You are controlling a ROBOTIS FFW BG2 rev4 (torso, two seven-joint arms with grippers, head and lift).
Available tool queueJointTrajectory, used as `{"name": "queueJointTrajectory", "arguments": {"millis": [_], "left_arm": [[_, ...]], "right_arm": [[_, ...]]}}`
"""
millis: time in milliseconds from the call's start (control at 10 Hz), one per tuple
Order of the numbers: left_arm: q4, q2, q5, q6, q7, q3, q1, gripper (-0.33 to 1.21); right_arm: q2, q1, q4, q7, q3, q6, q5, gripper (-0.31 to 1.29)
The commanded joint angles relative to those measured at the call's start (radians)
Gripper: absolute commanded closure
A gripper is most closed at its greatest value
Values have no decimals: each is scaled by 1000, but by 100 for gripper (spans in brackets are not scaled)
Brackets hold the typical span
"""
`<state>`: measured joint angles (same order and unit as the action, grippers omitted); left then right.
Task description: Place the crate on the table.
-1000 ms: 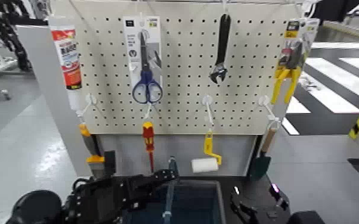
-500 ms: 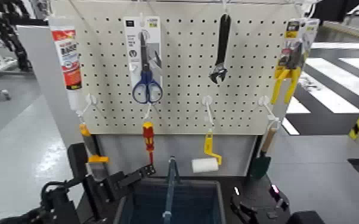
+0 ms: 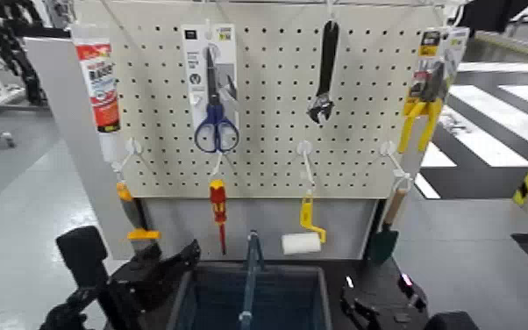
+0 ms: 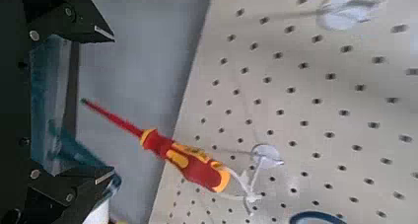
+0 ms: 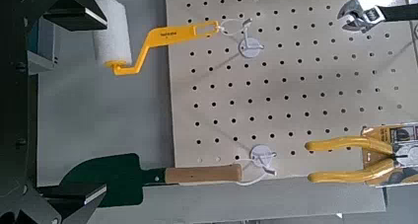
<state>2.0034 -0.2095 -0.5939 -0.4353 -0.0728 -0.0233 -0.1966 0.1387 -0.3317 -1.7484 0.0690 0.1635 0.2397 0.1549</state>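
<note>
The crate (image 3: 250, 298), low centre of the head view, looks stiff and light; its rim offers grip. The left gripper (image 3: 158, 272) and right gripper (image 3: 360, 312) stand released.

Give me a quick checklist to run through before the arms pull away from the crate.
1. Crate on the table: cannot tell, its base is out of view.
2. Left gripper clear of the crate: ok, open beside its left wall.
3. Right gripper clear of the crate: cannot tell, only partly in view.
4. Teal bar upright: ok.
5. Paint roller and red screwdriver clear of the crate: ok, hanging behind it.
</note>
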Motion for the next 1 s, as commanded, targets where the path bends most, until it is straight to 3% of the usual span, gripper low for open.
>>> {"name": "queueJointTrajectory", "arguments": {"millis": [100,500,700,1000], "left_arm": [[-2,38,203,202,19,0,-92,33],[-32,47,459,426,45,-26,-179,33],[-64,50,490,524,67,-29,-224,33],[-71,53,497,550,82,-33,-241,33]], "right_arm": [[-5,-6,0,2,1,7,2,14],[-10,-15,-2,2,5,13,5,14],[-10,-18,-5,2,4,13,6,14],[-11,-18,-5,2,2,13,6,14]]}}
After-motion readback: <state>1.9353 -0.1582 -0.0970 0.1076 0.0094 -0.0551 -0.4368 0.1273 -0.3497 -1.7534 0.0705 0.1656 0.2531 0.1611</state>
